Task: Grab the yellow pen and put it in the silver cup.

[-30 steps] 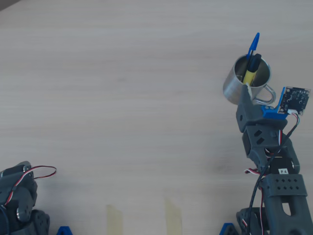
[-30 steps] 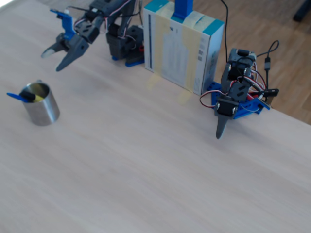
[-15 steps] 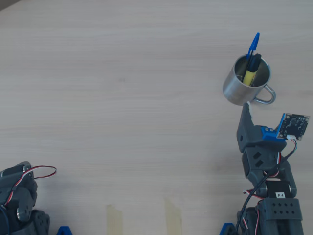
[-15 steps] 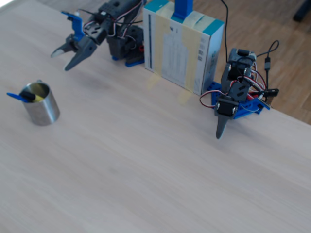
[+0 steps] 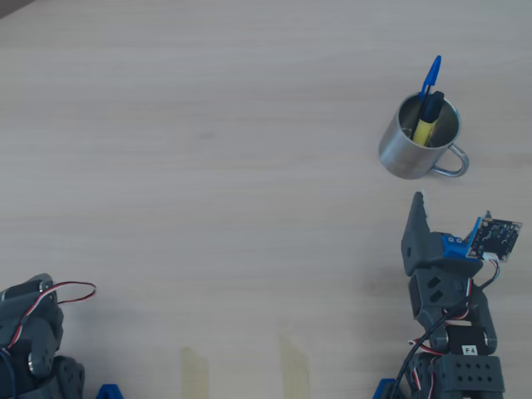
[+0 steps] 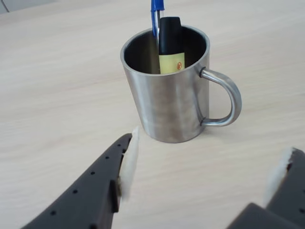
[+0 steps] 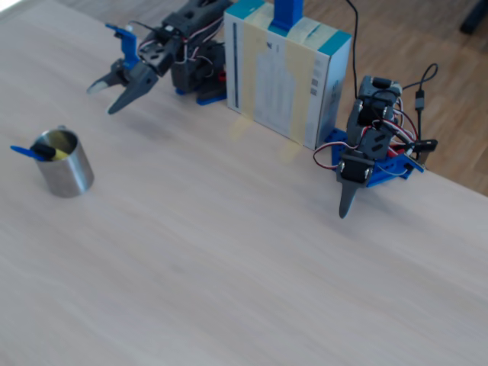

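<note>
The light, stiff, smooth yellow pen (image 6: 170, 52) stands in the silver cup (image 6: 167, 102), graspable only by its black cap; the jaws (image 6: 205, 174) gape wide, empty.

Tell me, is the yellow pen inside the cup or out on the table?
Inside. The yellow pen stands in the cup, black cap up, beside a blue pen.

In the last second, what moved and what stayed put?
The gripper pulled back from the silver cup toward the arm's base, jaws open and empty. The cup stayed put, with the yellow pen and blue pen standing inside it. The second arm stayed parked.
</note>
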You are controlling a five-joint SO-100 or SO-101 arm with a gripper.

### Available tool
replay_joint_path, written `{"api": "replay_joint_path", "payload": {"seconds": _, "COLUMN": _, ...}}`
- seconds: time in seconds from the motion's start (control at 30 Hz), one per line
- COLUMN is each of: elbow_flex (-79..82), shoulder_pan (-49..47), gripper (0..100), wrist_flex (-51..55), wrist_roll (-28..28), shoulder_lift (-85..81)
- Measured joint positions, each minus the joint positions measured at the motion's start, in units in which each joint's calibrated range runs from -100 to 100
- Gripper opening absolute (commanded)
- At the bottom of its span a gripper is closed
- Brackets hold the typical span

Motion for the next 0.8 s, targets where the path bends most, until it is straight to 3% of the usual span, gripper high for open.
{"api": "replay_joint_path", "payload": {"seconds": 0.8, "elbow_flex": 0.18, "shoulder_pan": 0.92, "gripper": 42, "wrist_flex": 23.20, "wrist_roll": 0.00, "shoulder_lift": -16.09}}
